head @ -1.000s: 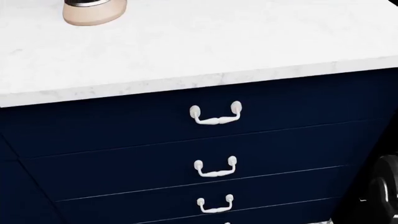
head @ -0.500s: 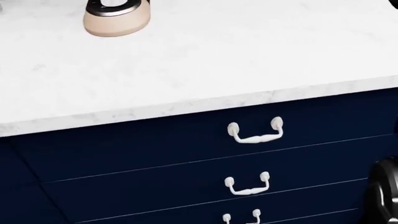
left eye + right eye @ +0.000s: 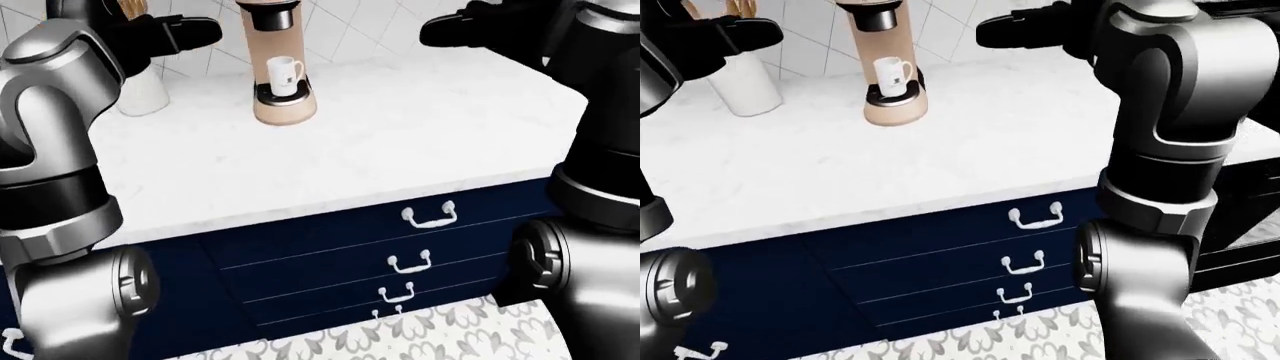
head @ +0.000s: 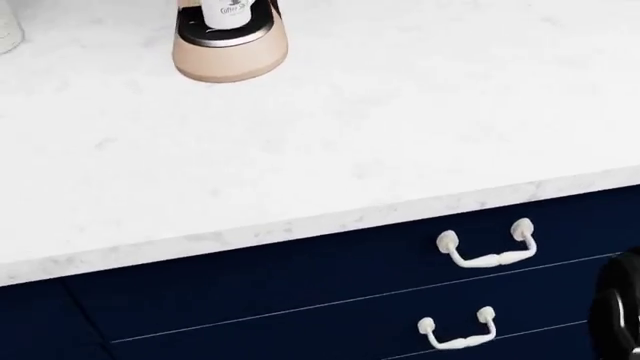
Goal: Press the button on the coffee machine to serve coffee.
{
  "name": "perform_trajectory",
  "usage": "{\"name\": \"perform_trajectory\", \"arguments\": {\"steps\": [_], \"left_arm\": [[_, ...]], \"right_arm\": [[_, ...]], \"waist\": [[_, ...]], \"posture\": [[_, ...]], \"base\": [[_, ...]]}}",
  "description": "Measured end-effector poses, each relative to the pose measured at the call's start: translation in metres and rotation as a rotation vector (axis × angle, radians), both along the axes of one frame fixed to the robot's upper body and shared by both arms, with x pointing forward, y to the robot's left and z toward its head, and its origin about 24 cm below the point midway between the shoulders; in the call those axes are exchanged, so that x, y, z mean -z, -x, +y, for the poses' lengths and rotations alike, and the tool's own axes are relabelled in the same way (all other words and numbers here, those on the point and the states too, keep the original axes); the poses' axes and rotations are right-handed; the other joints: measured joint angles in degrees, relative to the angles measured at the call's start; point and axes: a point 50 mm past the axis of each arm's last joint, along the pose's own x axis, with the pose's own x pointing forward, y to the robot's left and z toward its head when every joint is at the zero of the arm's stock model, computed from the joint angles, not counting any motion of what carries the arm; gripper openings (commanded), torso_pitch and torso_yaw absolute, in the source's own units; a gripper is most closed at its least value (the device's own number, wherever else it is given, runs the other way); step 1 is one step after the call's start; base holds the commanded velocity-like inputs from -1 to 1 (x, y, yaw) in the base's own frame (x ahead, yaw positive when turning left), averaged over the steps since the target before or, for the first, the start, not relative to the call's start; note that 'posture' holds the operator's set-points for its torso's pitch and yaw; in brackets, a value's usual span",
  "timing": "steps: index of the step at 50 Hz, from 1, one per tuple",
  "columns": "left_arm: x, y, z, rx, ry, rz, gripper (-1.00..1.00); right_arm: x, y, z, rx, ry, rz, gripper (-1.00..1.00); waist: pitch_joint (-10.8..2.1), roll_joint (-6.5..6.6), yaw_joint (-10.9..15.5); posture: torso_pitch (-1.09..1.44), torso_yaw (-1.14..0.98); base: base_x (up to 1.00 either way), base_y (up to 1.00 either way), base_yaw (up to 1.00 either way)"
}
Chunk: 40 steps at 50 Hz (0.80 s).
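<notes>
Illegible print on the mug (image 4: 232, 10)

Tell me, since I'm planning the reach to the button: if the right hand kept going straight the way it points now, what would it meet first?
The right hand points toward the view's left, held above the counter. In that line the coffee machine with its white mug comes first, probably its upper column, though depth is unclear.

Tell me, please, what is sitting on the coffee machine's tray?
A white mug stands upright on the dark round tray of the coffee machine. Whether the mug holds anything cannot be seen.
</notes>
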Motion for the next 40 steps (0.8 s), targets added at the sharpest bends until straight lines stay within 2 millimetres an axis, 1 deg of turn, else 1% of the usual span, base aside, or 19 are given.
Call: {"name": "perform_trajectory", "arguments": {"steps": [2, 4, 7, 10, 14, 17, 19, 20, 21, 22, 24, 25, 27, 31, 33, 34, 35, 37, 40], "left_arm": [[0.007, -0.003, 0.004, -0.021, 0.008, 0.032, 1.0], [0.009, -0.004, 0.004, -0.024, 0.006, 0.047, 1.0], [0.006, -0.003, -0.002, -0.006, -0.002, 0.034, 1.0], [0.003, -0.002, -0.002, 0.002, -0.003, 0.021, 1.0], [0.003, -0.001, 0.0, -0.008, -0.001, 0.018, 1.0], [0.002, -0.002, 0.001, -0.013, 0.001, 0.02, 1.0], [0.001, -0.002, 0.0, -0.011, 0.0, 0.016, 1.0], [0.002, -0.002, -0.001, -0.006, 0.0, 0.015, 1.0], [0.005, -0.003, -0.003, 0.002, -0.002, 0.022, 1.0], [0.008, -0.005, -0.006, 0.011, -0.004, 0.035, 1.0], [0.011, -0.007, -0.01, 0.031, -0.006, 0.056, 1.0], [0.011, -0.008, -0.011, 0.036, -0.006, 0.061, 1.0], [0.008, -0.007, -0.01, 0.035, -0.005, 0.052, 1.0], [0.001, -0.003, -0.008, 0.024, -0.005, 0.007, 1.0], [0.0, -0.002, -0.006, 0.018, -0.004, -0.002, 1.0], [0.001, -0.001, -0.004, 0.01, -0.001, 0.0, 1.0], [0.004, -0.002, -0.002, 0.002, 0.004, 0.011, 1.0], [0.006, -0.002, 0.002, -0.014, 0.007, 0.022, 1.0], [0.008, -0.002, 0.002, -0.016, 0.005, 0.024, 1.0]], "right_arm": [[0.005, -0.003, 0.005, -0.021, 0.008, 0.032, 1.0], [0.006, -0.004, 0.004, -0.027, 0.007, 0.044, 1.0], [0.003, -0.001, 0.0, -0.014, -0.001, 0.019, 1.0], [-0.002, 0.002, 0.0, -0.007, -0.002, -0.007, 1.0], [0.0, 0.001, 0.002, -0.016, 0.0, -0.008, 1.0], [0.003, -0.002, 0.004, -0.023, 0.001, 0.01, 1.0], [0.004, -0.002, 0.004, -0.023, 0.003, 0.015, 1.0], [0.004, -0.002, 0.003, -0.02, 0.003, 0.015, 1.0], [0.005, -0.001, 0.001, -0.012, 0.001, 0.018, 1.0], [0.006, -0.002, -0.002, -0.003, -0.003, 0.024, 1.0], [0.009, -0.002, -0.007, 0.019, -0.01, 0.036, 1.0], [0.008, -0.002, -0.007, 0.024, -0.01, 0.038, 1.0], [0.004, 0.0, -0.006, 0.022, -0.006, 0.024, 1.0], [0.001, 0.002, -0.003, 0.005, -0.003, -0.009, 1.0], [0.0, 0.001, -0.001, 0.001, -0.002, -0.008, 1.0], [0.002, 0.0, 0.001, -0.007, 0.0, -0.003, 1.0], [0.005, -0.002, 0.003, -0.015, 0.005, 0.011, 1.0], [0.008, -0.003, 0.006, -0.028, 0.011, 0.028, 1.0], [0.008, -0.003, 0.006, -0.028, 0.006, 0.029, 1.0]], "waist": [[0.38, -0.01, 0.31], [0.13, -0.99, 0.12], [0.04, -2.26, -0.3], [-0.42, -2.66, -0.33], [-0.69, -3.57, 0.11], [-0.48, -4.9, 0.65], [-0.43, -6.37, 0.91], [-0.2, -5.99, 0.82], [0.26, -5.16, 0.37], [0.53, -5.06, 0.15], [0.37, -5.54, -0.11], [0.14, -5.45, -0.12], [-0.05, -4.63, 0.02], [0.07, -1.83, -0.25], [-0.32, 0.67, -0.44], [-0.05, 0.0, -0.12], [0.35, -0.2, 0.24], [1.24, -0.12, 0.34], [2.31, -1.9, 0.02]], "posture": [[0.0, 0.0], [0.0, 0.0], [0.0, 0.0], [0.0, 0.0], [0.0, 0.0], [0.0, 0.0], [0.0, 0.0], [0.0, 0.0], [0.0, 0.0], [0.0, 0.0], [0.0, 0.0], [0.0, 0.0], [0.0, 0.0], [0.0, 0.0], [0.0, 0.0], [0.0, 0.0], [0.0, 0.0], [0.0, 0.0], [0.0, 0.0]], "base": [[0.11, 0.33, 0.0], [0.12, 0.27, 0.0], [0.11, 0.16, 0.0], [0.11, 0.1, 0.0], [0.11, 0.07, 0.0], [0.11, 0.05, 0.0], [0.11, 0.04, 0.0], [0.12, 0.04, 0.0], [0.12, 0.05, 0.0], [0.12, 0.04, 0.0], [0.12, 0.04, 0.0], [0.11, 0.04, 0.0], [0.11, 0.04, 0.0], [0.11, 0.04, 0.0], [0.11, 0.04, 0.0], [0.11, 0.02, 0.0], [0.02, 0.0, 0.0], [0.0, 0.0, 0.0], [0.0, 0.0, 0.0]]}}
